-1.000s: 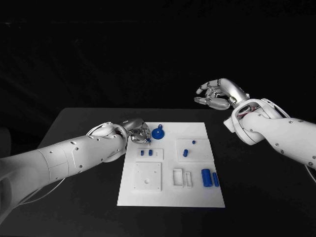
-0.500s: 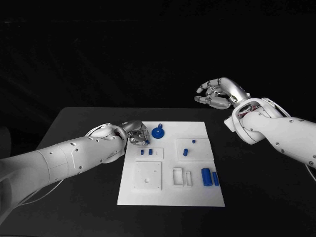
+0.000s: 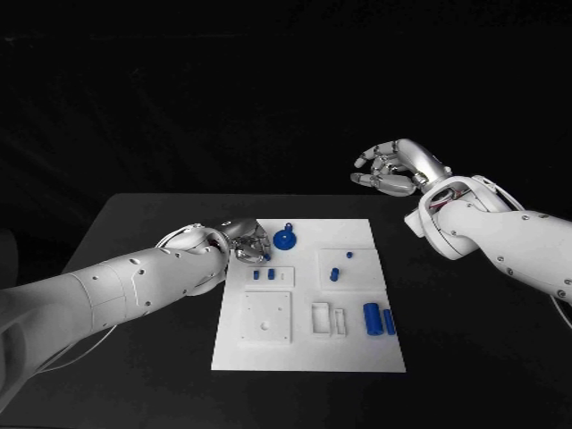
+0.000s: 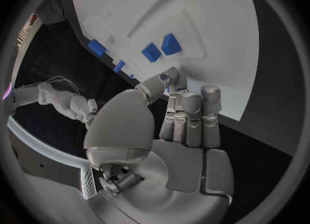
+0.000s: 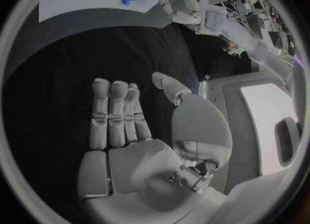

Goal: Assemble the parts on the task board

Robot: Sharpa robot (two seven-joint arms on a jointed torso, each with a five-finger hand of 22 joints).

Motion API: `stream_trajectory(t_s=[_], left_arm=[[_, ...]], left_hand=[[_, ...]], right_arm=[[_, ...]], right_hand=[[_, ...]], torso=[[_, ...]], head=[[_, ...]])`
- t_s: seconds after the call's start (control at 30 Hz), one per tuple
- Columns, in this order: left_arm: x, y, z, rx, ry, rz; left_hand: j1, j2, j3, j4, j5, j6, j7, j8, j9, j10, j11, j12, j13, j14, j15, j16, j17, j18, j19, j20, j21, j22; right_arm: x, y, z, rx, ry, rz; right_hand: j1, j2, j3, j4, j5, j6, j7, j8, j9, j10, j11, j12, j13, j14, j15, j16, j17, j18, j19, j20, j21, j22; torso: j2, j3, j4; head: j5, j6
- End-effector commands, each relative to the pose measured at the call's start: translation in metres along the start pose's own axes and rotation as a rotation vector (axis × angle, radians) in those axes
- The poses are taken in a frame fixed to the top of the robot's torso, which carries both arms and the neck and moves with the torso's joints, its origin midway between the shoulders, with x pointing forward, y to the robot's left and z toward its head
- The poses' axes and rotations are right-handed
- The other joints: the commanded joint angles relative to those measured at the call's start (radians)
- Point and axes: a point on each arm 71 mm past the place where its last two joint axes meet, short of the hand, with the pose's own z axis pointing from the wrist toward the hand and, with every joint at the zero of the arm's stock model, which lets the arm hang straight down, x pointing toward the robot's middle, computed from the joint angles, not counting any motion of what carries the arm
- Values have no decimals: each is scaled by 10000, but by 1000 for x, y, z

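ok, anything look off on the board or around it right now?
Nothing stands out. The white task board lies flat and roughly square on the black table, and the small blue parts sit on it; none lies on the table. The left hand is at the board's far left corner; the right hand is raised, holding nothing.

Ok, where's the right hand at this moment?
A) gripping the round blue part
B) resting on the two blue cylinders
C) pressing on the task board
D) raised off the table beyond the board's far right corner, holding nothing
D: the right hand hangs raised, away from the task board, and the right wrist view shows its fingers apart with nothing in them.
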Motion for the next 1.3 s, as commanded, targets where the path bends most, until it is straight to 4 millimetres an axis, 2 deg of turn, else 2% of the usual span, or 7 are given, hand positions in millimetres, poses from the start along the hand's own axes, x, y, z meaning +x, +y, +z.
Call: stream_trajectory(t_s=[0.03,0.57,0.87,0.97,1.03,1.13,1.3], left_arm=[[5,-5,1,172,207,38],[22,-3,1,-341,1212,1123],[20,0,2,-384,945,954],[19,-1,1,-270,776,776],[18,-1,1,-217,680,652],[17,-1,0,-166,545,525],[14,3,-1,-223,314,534]], left_hand=[[26,94,70,-7,38,122,72,33,27,144,83,-52,-12,40,-64,62,5,781,-9,-179,50,149],[32,95,79,-22,41,122,71,26,25,149,83,-75,-13,34,-65,55,3,778,-11,-183,51,148],[18,87,84,-18,48,92,84,1,17,126,94,-114,-20,11,-54,31,-7,772,-17,-182,47,145],[83,-26,132,-44,78,-412,279,-296,-112,21,145,-243,-44,-43,-5,-11,-21,763,-46,-164,24,134],[98,-86,127,-45,67,-502,316,-348,-137,9,157,-271,-45,-50,7,-13,-21,760,-52,-153,22,134],[161,-318,88,-82,8,-947,471,-590,-255,-186,230,-421,-89,-103,77,-39,-27,760,-102,-115,-4,130],[234,-494,43,-83,-24,-1325,459,-767,-365,-358,321,-568,-133,-172,164,-59,-29,774,-158,-31,-32,130]], right_arm=[[1,1,0,-112,57,4],[1,2,0,-104,112,15],[2,0,0,-26,248,9],[2,0,0,0,337,0],[3,0,-1,11,374,0],[3,-1,-1,41,479,-7],[6,-1,-2,82,854,-135]], right_hand=[[103,22,-2,-55,31,30,31,41,10,-53,-23,48,-11,58,-18,-36,10,596,19,59,-67,18],[104,24,-4,-59,30,36,28,43,13,-56,-25,57,-24,61,-20,-44,19,596,23,60,-74,24],[107,24,-3,-63,29,38,27,44,14,-59,-26,59,-28,61,-20,-48,21,596,23,60,-77,25],[121,20,-2,-80,22,31,28,39,14,-71,-25,60,-37,55,-20,-57,25,596,16,60,-85,29],[126,16,-4,-89,16,21,31,33,12,-80,-23,60,-43,50,-18,-65,28,596,10,62,-90,32],[145,10,-4,-116,5,-1,39,19,9,-107,-16,60,-59,37,-12,-83,35,596,-7,67,-106,40],[176,-6,-15,-185,-46,-90,90,-34,-6,-235,34,11,-143,-28,36,-155,55,596,-84,104,-164,68]], torso=[[-5,10,10],[5,8,0],[-5,6,5],[-6,7,11],[-8,0,10],[-7,-5,13],[-11,-1,20]], head=[[-13,-10],[-56,-30],[-93,-30],[-101,-29],[-109,-20],[-116,-17],[-125,11]])
